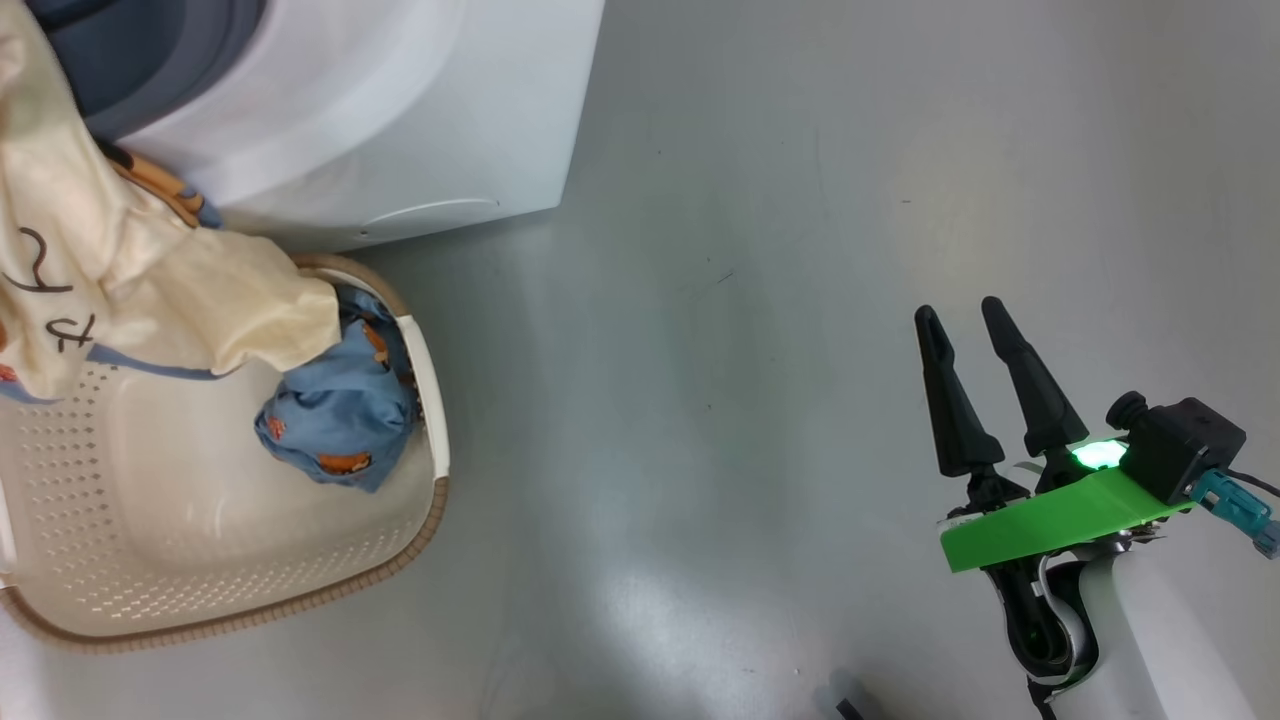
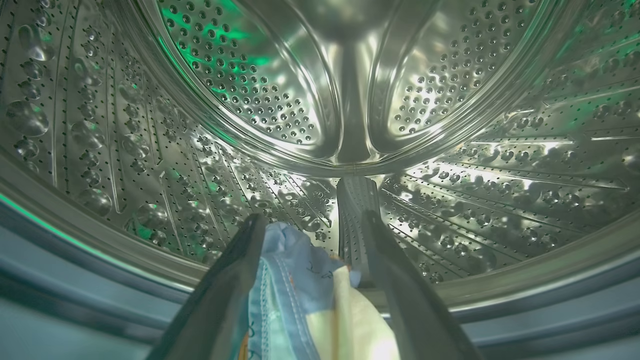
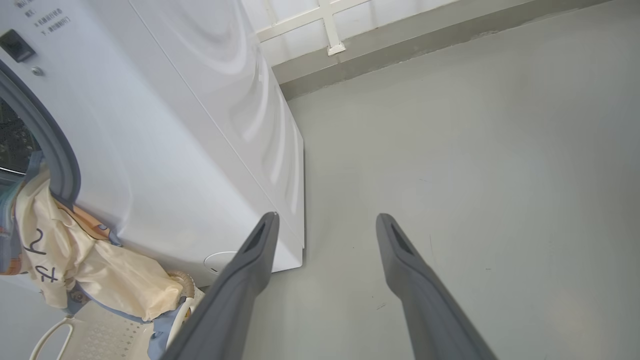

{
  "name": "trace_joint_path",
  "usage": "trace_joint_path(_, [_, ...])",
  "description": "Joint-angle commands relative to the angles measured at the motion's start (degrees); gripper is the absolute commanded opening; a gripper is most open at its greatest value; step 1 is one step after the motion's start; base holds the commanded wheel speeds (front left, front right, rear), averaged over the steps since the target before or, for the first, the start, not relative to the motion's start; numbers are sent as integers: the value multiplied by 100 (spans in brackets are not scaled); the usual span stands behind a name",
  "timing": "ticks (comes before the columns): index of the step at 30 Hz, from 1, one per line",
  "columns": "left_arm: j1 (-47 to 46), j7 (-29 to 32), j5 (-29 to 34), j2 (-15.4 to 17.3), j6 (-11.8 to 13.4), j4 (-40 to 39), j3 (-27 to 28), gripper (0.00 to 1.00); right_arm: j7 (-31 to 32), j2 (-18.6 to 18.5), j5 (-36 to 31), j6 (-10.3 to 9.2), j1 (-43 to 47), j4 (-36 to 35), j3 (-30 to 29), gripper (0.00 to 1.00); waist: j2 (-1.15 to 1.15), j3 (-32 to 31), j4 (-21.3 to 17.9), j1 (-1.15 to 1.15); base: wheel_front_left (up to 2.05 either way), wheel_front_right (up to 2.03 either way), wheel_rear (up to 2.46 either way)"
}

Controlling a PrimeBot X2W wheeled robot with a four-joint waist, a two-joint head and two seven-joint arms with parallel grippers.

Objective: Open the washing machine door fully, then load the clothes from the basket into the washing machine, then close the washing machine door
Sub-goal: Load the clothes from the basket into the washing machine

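Clothes (image 1: 150, 280) — soft, light, floppy; we judge a bunched fold the best hold. One piece trails from the washing machine (image 1: 400, 120) mouth, one lies in the basket (image 1: 200, 520) at its foot. Left gripper (image 2: 314, 217) apart, astride cloth — right gripper (image 1: 958, 308) apart, empty.

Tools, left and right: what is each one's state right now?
Left tool: open, light blue and cream fabric garment between its fingers.
Right tool: open, empty.

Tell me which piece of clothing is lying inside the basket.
The blue bundle with orange-brown prints, against the rim of the basket. The cream garment with dark lettering drapes from the washing machine opening instead.
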Motion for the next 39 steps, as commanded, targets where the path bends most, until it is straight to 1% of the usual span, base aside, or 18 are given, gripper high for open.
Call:
trace_joint_path(1, [-86,-30,45,251,3,-103,31,100,-27,-21,-26,17,48,-109,128,100,0,-2,12,0,0,0,0])
trace_joint_path(7, [50,-30,-67,129,-23,-300,99,100,-27,-42,-38,17,50,-122,106,100,0,-20,81,0,0,0,0])
trace_joint_path(15, [768,-30,-207,-153,-47,-1126,368,100,-27,-90,-54,17,54,-124,54,100,0,-91,224,0,0,0,0])
trace_joint_path(23, [1956,-30,-122,-488,-61,-2280,651,100,-27,-166,-77,17,114,-152,-35,100,0,-202,395,0,0,0,0])
trace_joint_path(28, [2755,-30,-111,-761,-65,-3081,805,100,-27,-219,-88,17,188,-176,-98,100,0,-278,498,0,0,0,0])
trace_joint_path(32, [3454,-30,-71,-894,-66,-3736,796,100,-27,-255,-95,17,254,-184,-119,100,0,-342,553,0,0,0,0])
trace_joint_path(39, [4720,-30,-99,-1101,-66,-4764,1022,100,-27,-305,-96,17,335,-202,-142,100,0,-411,609,0,0,0,0])
